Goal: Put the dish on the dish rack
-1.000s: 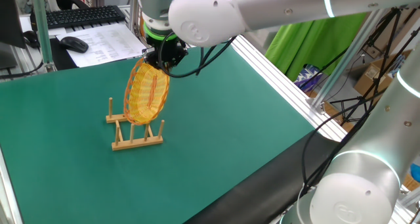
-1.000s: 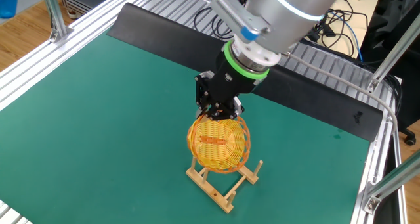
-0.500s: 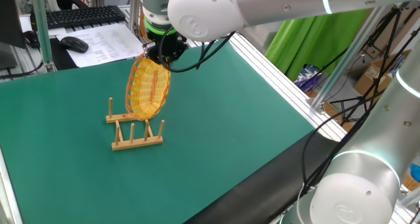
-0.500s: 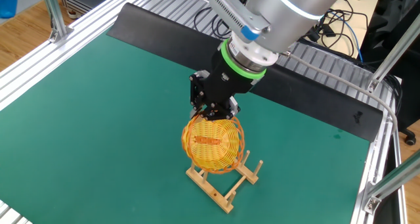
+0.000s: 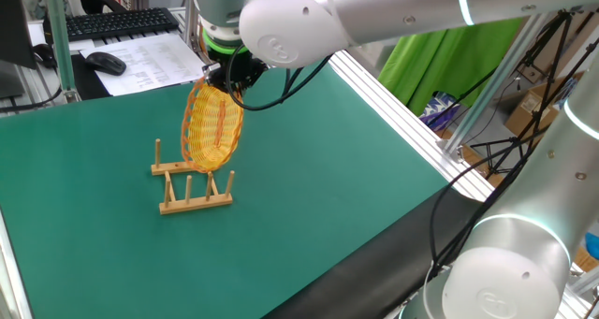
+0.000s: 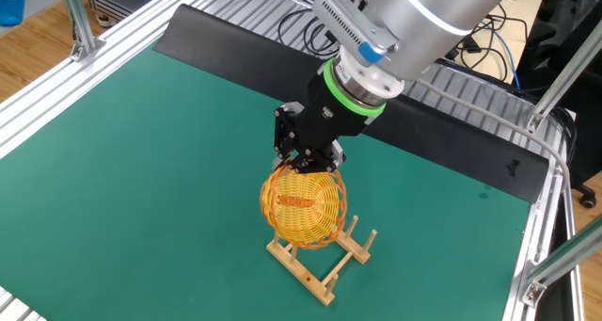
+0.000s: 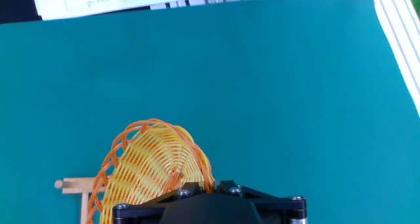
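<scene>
The dish (image 5: 211,126) is a yellow-orange woven wicker plate with a reddish centre streak, held on edge and nearly upright. My gripper (image 5: 221,79) is shut on its top rim. The dish hangs just above the dish rack (image 5: 190,185), a small light-wood rack with upright pegs, and its lower edge is at the height of the peg tops. In the other fixed view the dish (image 6: 302,205) faces the camera over the rack (image 6: 321,260), with the gripper (image 6: 308,161) at its top. The hand view shows the dish (image 7: 149,173) and one rack rail end (image 7: 71,184).
A green mat (image 5: 309,179) covers the table. A keyboard (image 5: 112,22), a mouse (image 5: 106,63) and printed papers (image 5: 154,53) lie beyond the far edge. Aluminium frame rails (image 6: 470,104) border the table. The lower part of my arm stands at the near right.
The gripper has moved the dish a little to the left over the rack and lifted it slightly. The rack has not moved.
</scene>
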Robot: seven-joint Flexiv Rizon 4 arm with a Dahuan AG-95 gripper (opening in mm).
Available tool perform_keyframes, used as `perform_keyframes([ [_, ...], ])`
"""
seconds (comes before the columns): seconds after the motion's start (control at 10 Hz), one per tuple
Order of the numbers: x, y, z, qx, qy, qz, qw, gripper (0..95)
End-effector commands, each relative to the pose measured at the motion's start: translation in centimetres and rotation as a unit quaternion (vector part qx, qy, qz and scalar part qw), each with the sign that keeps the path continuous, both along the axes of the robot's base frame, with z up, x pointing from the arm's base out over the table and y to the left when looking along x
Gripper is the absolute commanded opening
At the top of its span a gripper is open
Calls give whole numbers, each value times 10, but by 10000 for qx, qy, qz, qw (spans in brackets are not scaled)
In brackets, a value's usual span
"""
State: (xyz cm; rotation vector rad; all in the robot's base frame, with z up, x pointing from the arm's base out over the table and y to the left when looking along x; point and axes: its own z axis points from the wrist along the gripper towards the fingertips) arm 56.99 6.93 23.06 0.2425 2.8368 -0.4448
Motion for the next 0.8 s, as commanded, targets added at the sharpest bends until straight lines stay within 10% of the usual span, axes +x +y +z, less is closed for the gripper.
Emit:
perform_keyframes([
  [0.1, 0, 2, -1, 4, 4, -36, 10000, 0],
  [0.8, -9, 9, -5, -85, -57, -104, 9999, 0],
])
